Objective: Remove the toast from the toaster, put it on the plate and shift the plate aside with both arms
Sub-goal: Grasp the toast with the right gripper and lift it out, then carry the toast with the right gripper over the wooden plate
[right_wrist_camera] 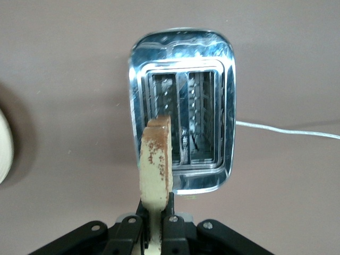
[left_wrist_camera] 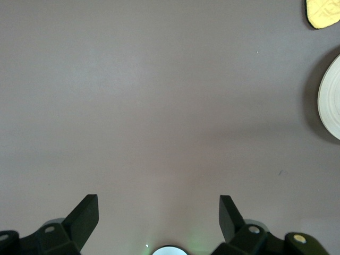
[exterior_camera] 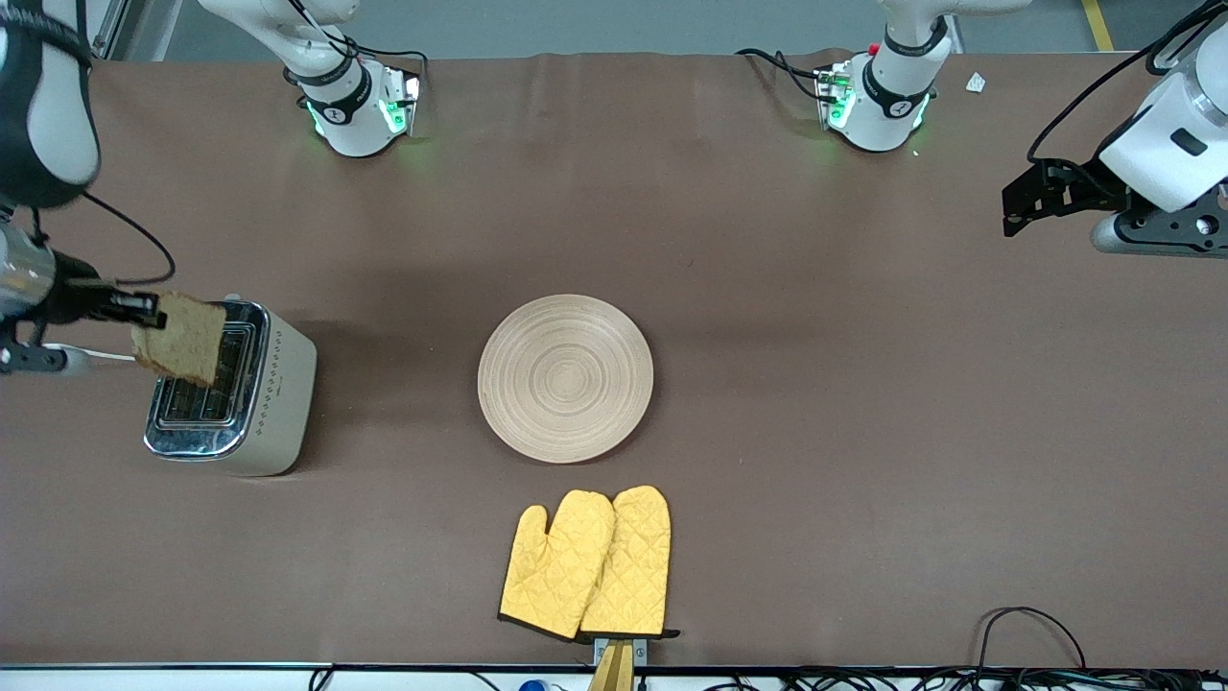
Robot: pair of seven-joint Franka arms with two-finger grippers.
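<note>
Yellow oven mitts lie nearest the camera, just in front of the plate. We find the toast clear of the toaster, hanging over its chrome top, gripped on edge by the right gripper, whose fingers are closed on the slice. We judge the coming move to be a carry toward the middle of the table, where the plate sits bare and well apart from the toaster. The right arm is plainly the nearer one. The left gripper waits over bare table near its own end, fingers spread wide and holding nothing. A brown cloth covers the table; a white cord trails from the toaster.
</note>
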